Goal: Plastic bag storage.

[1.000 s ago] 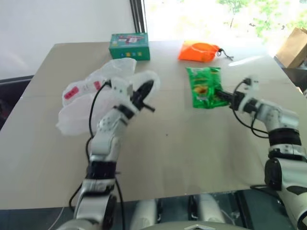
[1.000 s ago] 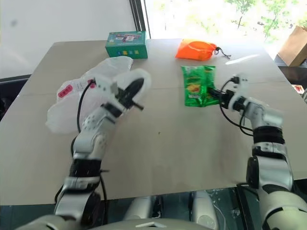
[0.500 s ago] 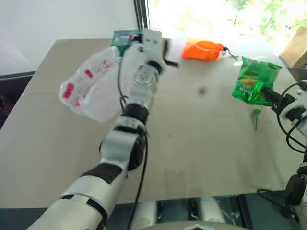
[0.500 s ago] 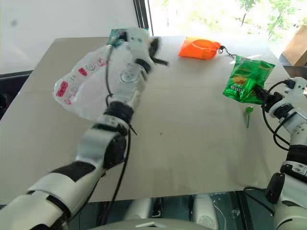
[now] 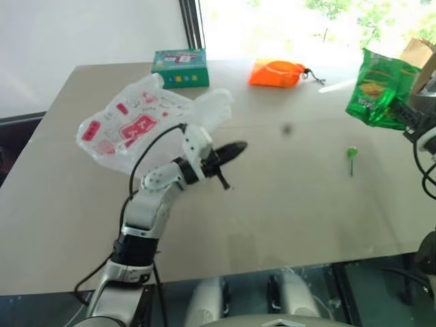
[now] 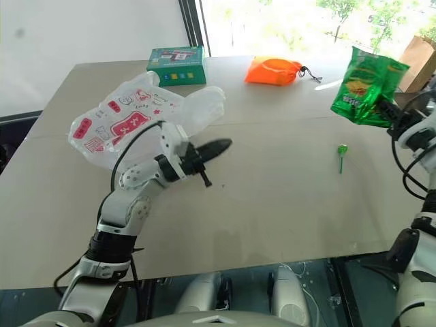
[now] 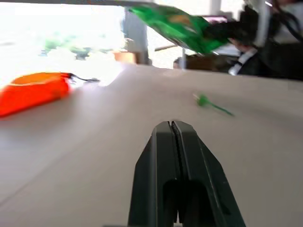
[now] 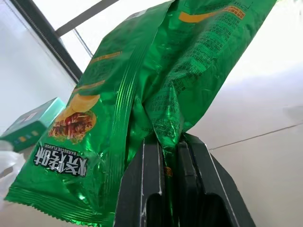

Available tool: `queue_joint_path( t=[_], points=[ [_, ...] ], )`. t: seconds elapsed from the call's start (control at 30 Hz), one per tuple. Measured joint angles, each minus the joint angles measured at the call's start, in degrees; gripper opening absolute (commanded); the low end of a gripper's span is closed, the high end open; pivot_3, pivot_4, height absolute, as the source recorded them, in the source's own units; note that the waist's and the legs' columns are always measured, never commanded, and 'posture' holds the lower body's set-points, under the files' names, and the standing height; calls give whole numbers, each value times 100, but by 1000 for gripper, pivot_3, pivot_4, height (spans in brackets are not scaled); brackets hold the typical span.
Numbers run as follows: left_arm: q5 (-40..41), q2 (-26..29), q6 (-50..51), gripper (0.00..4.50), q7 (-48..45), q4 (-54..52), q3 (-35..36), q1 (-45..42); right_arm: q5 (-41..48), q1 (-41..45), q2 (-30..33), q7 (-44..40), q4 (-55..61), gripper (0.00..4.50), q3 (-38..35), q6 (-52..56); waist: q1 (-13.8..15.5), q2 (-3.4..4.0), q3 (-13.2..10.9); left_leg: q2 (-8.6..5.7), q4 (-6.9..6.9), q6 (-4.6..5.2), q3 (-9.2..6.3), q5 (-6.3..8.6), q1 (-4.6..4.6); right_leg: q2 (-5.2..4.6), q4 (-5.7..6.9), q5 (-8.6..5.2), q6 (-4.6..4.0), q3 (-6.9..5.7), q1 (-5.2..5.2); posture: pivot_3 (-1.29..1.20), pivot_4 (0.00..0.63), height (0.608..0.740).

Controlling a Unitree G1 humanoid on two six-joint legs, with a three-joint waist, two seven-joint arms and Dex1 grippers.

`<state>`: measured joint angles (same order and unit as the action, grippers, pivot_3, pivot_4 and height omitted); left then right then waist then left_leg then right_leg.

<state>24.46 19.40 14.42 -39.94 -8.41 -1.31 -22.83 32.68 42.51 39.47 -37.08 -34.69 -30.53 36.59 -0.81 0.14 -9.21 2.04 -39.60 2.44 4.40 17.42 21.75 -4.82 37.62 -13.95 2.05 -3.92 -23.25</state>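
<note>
On the desk [image 5: 286,204] there was one plastic bag [image 5: 136,122], one green box [image 5: 180,67], one orange drawstring pouch [image 5: 275,73] and one small green lollipop [image 5: 351,154]. One green snack packet [image 5: 375,88] hung above the desk's edge. Two claws were present, one left claw [image 5: 235,148] and one right claw [image 8: 165,156].

Table [image 5: 286,218]: beige, flat. Green box [image 5: 180,67] sits at its far edge. Orange drawstring pouch [image 5: 275,73] lies beside the box. Small green lollipop [image 5: 351,155] lies near the table's right edge. Green snack packet [image 5: 376,90] is raised above that edge.
</note>
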Motion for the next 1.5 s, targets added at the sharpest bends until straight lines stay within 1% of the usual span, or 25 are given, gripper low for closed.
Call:
queue_joint_path(
  t=[0.07, 0.13, 0.17, 0.2, 0.27, 0.3, 0.33, 0.37, 0.43, 0.5, 0.63, 0.8, 0.83, 0.87, 0.9, 0.93, 0.97, 1.0, 1.07, 1.1, 1.13, 1.17, 1.33, 1.5],
  points=[
    [165, -224, 94, 748, 338, -320, 198, 172, -35, 0, -47, -5, -52, 0, 63, -48, 41, 1, 1, -1, 3, 5, 3, 3, 26, -5, -3, 0, 1, 1, -23, 0, 150, 740],
    [264, -498, 109, 1698, 668, -598, 322, 260, -45, 0, -49, -33, -49, 0, 148, -56, 78, 1, 1, 1, 5, 5, -5, 3, 58, -3, -2, 0, 1, -16, -43, 0, 150, 740],
    [178, -538, 113, 2013, 904, -706, 307, 243, -45, 0, -51, -65, -33, 0, 174, -57, 97, 2, 1, 0, 5, 5, -9, 3, 68, -3, -6, 0, 1, -25, -48, 0, 150, 740],
    [-251, -541, 109, 2451, 1312, -678, 263, 115, -50, -1, -51, -79, -32, 0, 198, -60, 134, 2, 1, -1, 5, 5, -9, 3, 67, 0, -10, 0, 1, -45, -48, 0, 150, 740],
    [-1228, -456, 116, 3386, 2144, -297, 182, -420, -52, -5, -80, -105, -20, 0, 258, -78, 174, 1, 1, -28, 4, 2, 0, 1, 71, -2, -28, 0, 1, -74, -46, 0, 150, 740],
    [-1639, -358, 117, 3789, 2431, -44, 106, -696, -50, -17, -103, -113, -11, 0, 260, -87, 183, 1, 1, -31, 1, 2, -1, 1, 71, -6, -22, 0, 1, -77, -44, 0, 150, 740],
    [-1860, -299, 120, 4307, 2572, 143, 67, -871, -49, -27, -118, -117, -3, 0, 260, -88, 190, 2, 1, -36, -2, 2, -1, 0, 70, -10, -17, 0, 1, -78, -43, 0, 150, 740],
    [-2184, -234, 127, 4450, 2776, 498, 19, -1174, -49, -71, -128, -120, 15, 0, 258, -93, 190, 2, 1, -38, -4, 2, -1, 0, 70, -12, -15, 0, 1, -77, -42, 0, 150, 740],
    [-2656, -79, 147, 4450, 2971, 1208, -127, -1627, -48, -151, -152, -120, 72, 0, 258, -97, 174, 2, 1, -43, -8, 2, -4, 1, 71, -15, -15, -1, 2, -76, -41, 0, 150, 740],
    [-2892, -42, 166, 4450, 2997, 1821, -245, -1944, -45, -242, -158, -115, 131, 0, 252, -97, 163, 2, 1, -43, -7, 2, -7, 0, 74, -15, -18, -1, 3, -80, -42, 0, 150, 740],
    [-3041, -129, 320, 4450, 2829, 3108, -472, -2572, -5, -379, -188, -90, 303, 0, 240, -96, 156, 1, 0, -42, -5, 2, -11, 0, 83, -14, -25, -1, 3, -90, -46, 0, 150, 740],
    [-3143, -145, 306, 4450, 2428, 3974, -720, -2983, 72, -512, -193, -9, 462, 0, 192, -97, 152, 1, 0, -42, -2, 1, -10, 0, 84, -14, -30, -2, 4, -92, -47, 0, 150, 740],
    [-3177, -147, 248, 3949, 2376, 4143, -776, -3069, 86, -532, -192, 2, 482, 0, 170, -97, 152, 1, 0, -42, -2, 0, -11, 0, 84, -14, -29, -2, 4, -92, -47, 0, 150, 740],
    [-3222, -148, 183, 3793, 2371, 4291, -802, -3143, 93, -551, -193, 6, 500, 0, 150, -97, 152, 0, 0, -42, -2, 0, -11, 0, 84, -14, -29, -2, 4, -92, -47, 0, 150, 740],
    [-3255, -141, 83, 3376, 2368, 4546, -815, -3282, 96, -579, -192, 14, 529, 0, 127, -103, 151, 0, -1, -43, -2, 0, -12, 0, 84, -14, -28, -2, 4, -93, -47, 0, 150, 740],
    [-3272, -121, 19, 2886, 2367, 4657, -815, -3353, 98, -589, -192, 16, 538, 0, 123, -105, 151, 0, -1, -43, -2, 0, -11, -1, 84, -14, -29, -2, 4, -93, -47, 0, 150, 740],
    [-3279, -112, -28, 2494, 2364, 4769, -814, -3433, 100, -600, -192, 20, 541, 0, 109, -108, 150, 0, -1, -43, -2, 0, -12, 0, 84, -15, -28, -2, 4, -93, -47, 0, 150, 740],
    [-3280, -103, -108, 1913, 2351, 4927, -813, -3544, 101, -612, -192, 29, 548, 0, 91, -111, 150, 0, -1, -43, -2, 0, -11, 0, 84, -15, -28, -2, 4, -93, -47, 0, 150, 740],
    [-3282, -90, -167, 1184, 2347, 5028, -806, -3632, 104, -628, -192, 39, 565, 0, 78, -117, 150, 0, -1, -43, -2, 0, -11, 0, 84, -15, -28, -2, 4, -93, -47, 0, 150, 740],
    [-3281, -89, -215, 1016, 2352, 5074, -792, -3672, 106, -636, -192, 48, 575, 0, 72, -122, 150, 0, -1, -43, -2, 0, -11, 0, 84, -15, -29, -2, 4, -93, -47, 0, 150, 740],
    [-3279, -90, -247, 422, 2369, 5119, -773, -3698, 110, -661, -192, 58, 615, 0, 64, -126, 151, 0, -1, -43, -2, 0, -12, 0, 84, -15, -28, -2, 4, -93, -47, 0, 150, 740],
    [-3279, -88, -250, 89, 2381, 5147, -763, -3705, 120, -688, -192, 62, 650, 0, 57, -131, 152, 0, -1, -43, -2, 0, -12, 0, 84, -15, -29, -2, 4, -93, -47, 0, 150, 740],
    [-3201, -157, -434, 89, 2499, 5263, -566, -3663, 143, -866, -192, 134, 729, 0, 6, -183, 153, -1, -1, -44, -2, 0, -12, -1, 85, -16, -26, -2, 4, -93, -47, 0, 150, 740],
    [-3049, -470, -964, 89, 2456, 5894, -436, -4068, 164, -866, -193, 159, 751, 0, -5, -224, 165, -2, -2, -48, -7, 0, -15, -1, 88, -19, -26, -2, 4, -97, -47, 0, 150, 740]
  ],
)
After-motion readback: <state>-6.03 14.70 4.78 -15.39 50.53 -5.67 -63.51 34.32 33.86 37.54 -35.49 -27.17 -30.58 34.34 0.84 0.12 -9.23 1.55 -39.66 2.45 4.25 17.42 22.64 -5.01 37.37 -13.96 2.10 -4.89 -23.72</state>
